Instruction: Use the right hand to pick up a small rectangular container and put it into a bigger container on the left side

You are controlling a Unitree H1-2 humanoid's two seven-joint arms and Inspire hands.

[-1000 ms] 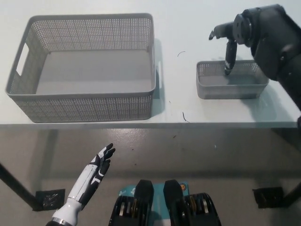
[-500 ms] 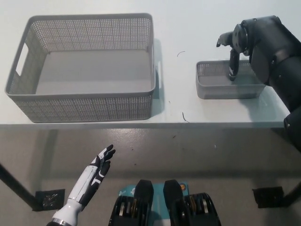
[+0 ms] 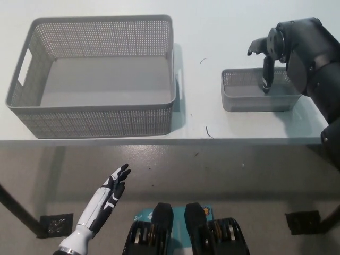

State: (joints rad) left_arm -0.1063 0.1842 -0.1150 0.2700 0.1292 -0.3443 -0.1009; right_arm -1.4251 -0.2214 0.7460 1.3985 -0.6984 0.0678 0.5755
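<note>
Early in the task, grasp stage: the small container (image 3: 258, 91) sits on the table (image 3: 212, 32) at the right, well apart from the big container (image 3: 95, 74) on the left, which has nothing in it. Right robot hand (image 3: 264, 62) is over the small container's back wall, one finger hanging down inside it toward the floor, another sticking out to the left above the rim. Fingers are spread, nothing gripped, so I read it as open and not yet clamped on the wall. Left robot hand (image 3: 109, 194) idles below the table edge at lower left, fingers extended and apart, holding nothing. Still to do: close on the wall, lift, carry left, drop into the big container. Versus a second ago: right robot hand has shifted a bit to the right along the small container and the forearm has come in lower; small container, big container and left robot hand look unmoved, and the camera view hasn't shifted
</note>
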